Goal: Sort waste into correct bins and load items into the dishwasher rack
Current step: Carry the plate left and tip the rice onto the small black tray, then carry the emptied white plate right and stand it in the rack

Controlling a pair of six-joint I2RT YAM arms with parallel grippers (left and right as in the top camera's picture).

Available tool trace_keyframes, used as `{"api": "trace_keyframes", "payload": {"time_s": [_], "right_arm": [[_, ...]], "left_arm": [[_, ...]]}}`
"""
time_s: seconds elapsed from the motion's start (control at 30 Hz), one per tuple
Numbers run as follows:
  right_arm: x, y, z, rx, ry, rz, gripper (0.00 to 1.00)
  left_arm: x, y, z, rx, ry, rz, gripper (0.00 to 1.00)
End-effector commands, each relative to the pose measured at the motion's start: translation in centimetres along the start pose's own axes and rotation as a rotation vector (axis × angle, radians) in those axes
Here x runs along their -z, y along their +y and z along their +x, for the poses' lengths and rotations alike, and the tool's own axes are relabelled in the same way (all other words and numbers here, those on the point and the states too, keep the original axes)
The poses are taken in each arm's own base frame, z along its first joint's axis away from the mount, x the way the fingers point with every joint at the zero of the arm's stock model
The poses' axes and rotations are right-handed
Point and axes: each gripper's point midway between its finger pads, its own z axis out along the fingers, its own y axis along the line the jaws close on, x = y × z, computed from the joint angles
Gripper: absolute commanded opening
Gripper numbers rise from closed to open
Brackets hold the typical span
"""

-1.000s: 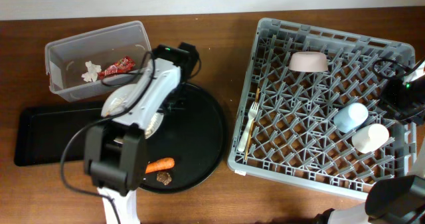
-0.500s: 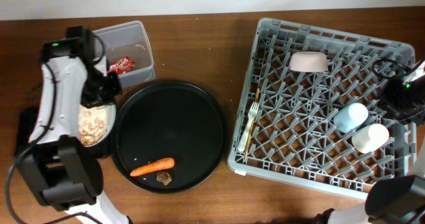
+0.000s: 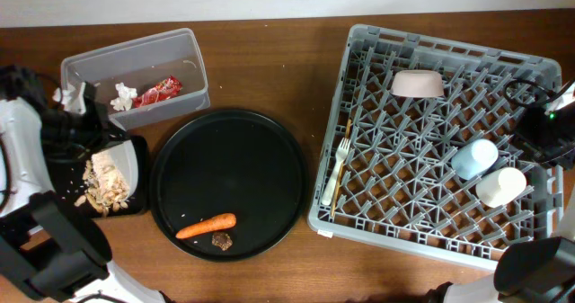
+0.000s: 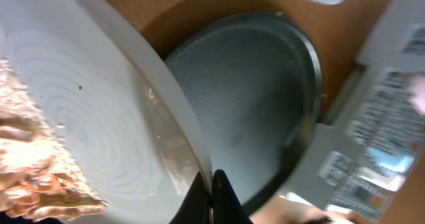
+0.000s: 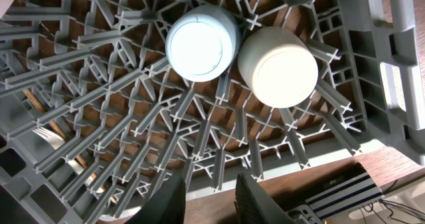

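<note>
My left gripper (image 4: 212, 199) is shut on the rim of the pale grey plate (image 4: 86, 111). The plate (image 3: 125, 162) is tilted steeply at the far left, over the shallow black tray (image 3: 140, 198). Beige food scraps (image 3: 101, 187) slide off its low edge; the same scraps (image 4: 33, 167) show in the left wrist view. The clear tub (image 3: 190, 55) holds a red wrapper (image 3: 160, 90) and a white tissue (image 3: 121, 96). A carrot (image 3: 205, 225) lies on the round black tray (image 3: 235, 168). In the dishwasher rack (image 3: 422, 215) are the bowl (image 3: 416, 84), fork (image 3: 339, 170), blue cup (image 3: 473, 157) and white cup (image 3: 500, 185). My right gripper (image 5: 212, 201) hangs open above the rack's right edge, nothing between its fingers.
A small brown scrap (image 3: 221, 240) lies beside the carrot. The right arm (image 3: 546, 130) sits at the rack's right edge. In the right wrist view the blue cup (image 5: 202, 41) and white cup (image 5: 279, 66) sit side by side among the pegs.
My left arm swung left from the round tray, carrying the plate. The plate now tilts over the black rectangular tray and scraps are sliding off. The right arm has not moved.
</note>
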Motion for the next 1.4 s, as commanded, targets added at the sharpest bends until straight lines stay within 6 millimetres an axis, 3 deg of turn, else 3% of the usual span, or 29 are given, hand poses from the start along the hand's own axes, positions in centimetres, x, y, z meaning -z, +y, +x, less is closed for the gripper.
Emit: {"api": "trace_keyframes", "payload": {"time_s": [0.0,0.13,0.47,0.53,0.7,0.97,1.03,1.37], "right_arm": [[0.2,0.4,0.2,0.014,-0.004,-0.012,0.29],[0.2,0.4,0.2,0.014,-0.004,-0.012,0.29],[0.2,0.4,0.2,0.014,-0.004,-0.012,0.29],[0.2,0.4,0.2,0.014,-0.004,-0.011,0.29],[0.2,0.4,0.2,0.014,-0.004,-0.012,0.29],[0.2,0.4,0.2,0.014,-0.004,-0.012,0.29],[0.2,0.4,0.2,0.014,-0.005,-0.012,0.29],[0.2,0.4,0.2,0.014,-0.005,-0.012,0.29]], "left_arm": [[2.8,-1.3,-0.3,0.008,-0.072,0.164,0.0],[5.3,-0.9,-0.8,0.045,-0.145,0.31,0.0],[9.0,-0.8,-1.1,-0.028,-0.281,0.494,0.0],[9.3,-0.4,-1.1,-0.04,-0.295,0.489,0.0],[10.2,-2.1,-0.3,-0.169,-0.335,0.573,0.0],[10.8,-2.9,0.3,-0.177,-0.344,0.615,0.0],[10.1,-1.9,0.1,-0.167,-0.32,0.56,0.0],[10.5,-2.1,0.6,-0.12,-0.311,0.587,0.0]]}}
